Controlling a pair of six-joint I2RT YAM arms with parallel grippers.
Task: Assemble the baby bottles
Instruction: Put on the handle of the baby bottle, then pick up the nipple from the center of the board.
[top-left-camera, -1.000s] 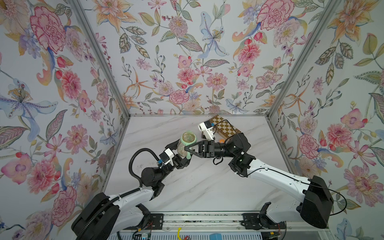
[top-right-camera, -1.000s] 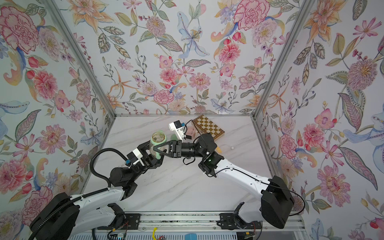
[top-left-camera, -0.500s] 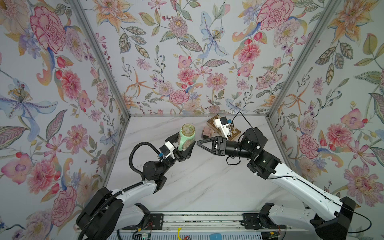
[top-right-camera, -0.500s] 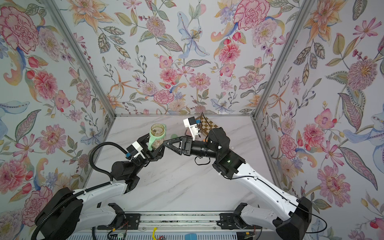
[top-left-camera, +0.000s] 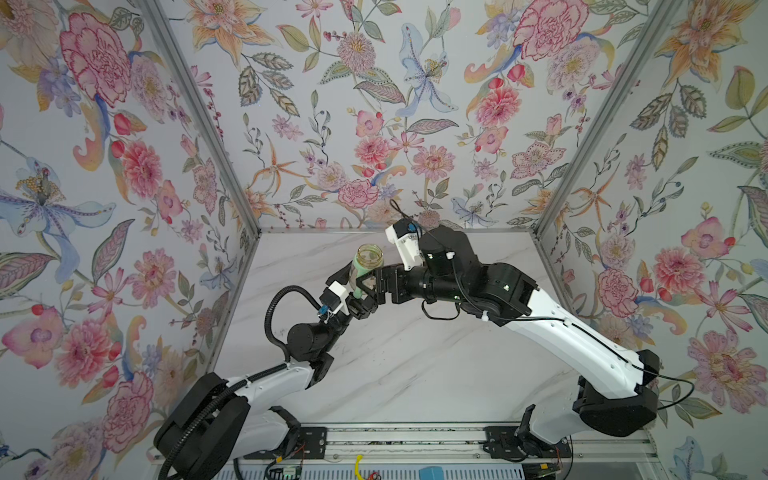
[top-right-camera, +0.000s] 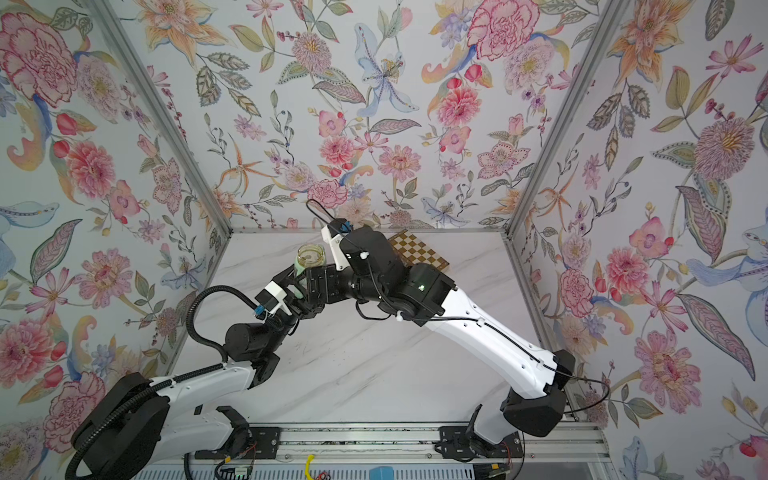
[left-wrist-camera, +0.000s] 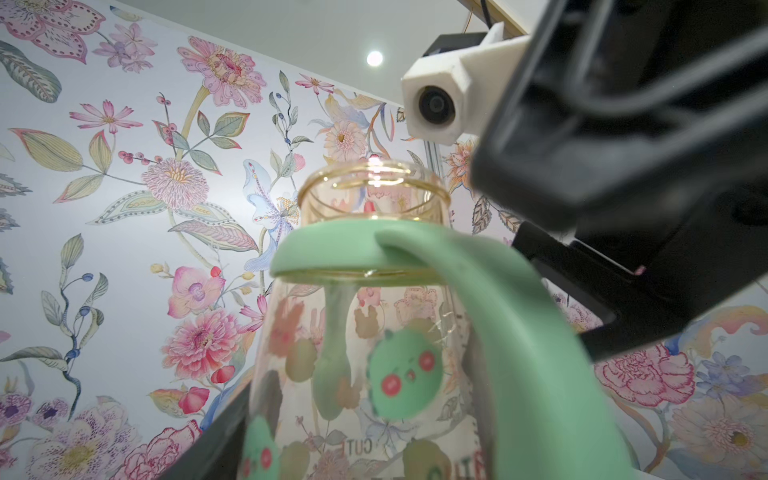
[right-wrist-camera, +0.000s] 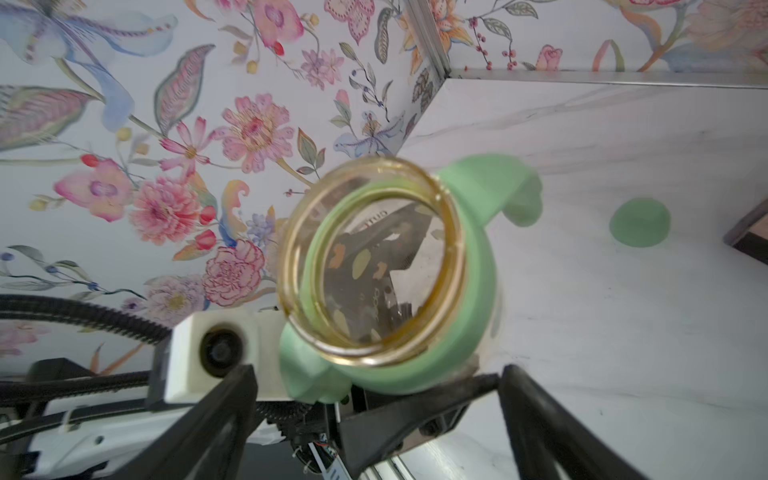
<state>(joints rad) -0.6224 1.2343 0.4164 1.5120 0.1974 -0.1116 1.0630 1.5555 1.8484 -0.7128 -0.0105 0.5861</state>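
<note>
While the left arm (top-left-camera: 270, 382) rises from the rail (top-left-camera: 395, 436) with its elbow bent, the left gripper (top-left-camera: 355, 293) clamps the lower body of the bottle (top-left-camera: 362, 269), holding it upright above the marble table (top-left-camera: 415, 365). The clear bottle carries pastel prints and an amber threaded mouth. A smooth mint collar (right-wrist-camera: 469, 332) with curved handles rings its neck. The right arm (top-left-camera: 573, 340) arches in opposite, right gripper (right-wrist-camera: 376, 370) spread wide, black fingers flanking the collar and seemingly clear of it. Beyond that gripper a mint dome cap (right-wrist-camera: 640, 222) sits on the table, near a checkered board (top-right-camera: 419, 253).
</note>
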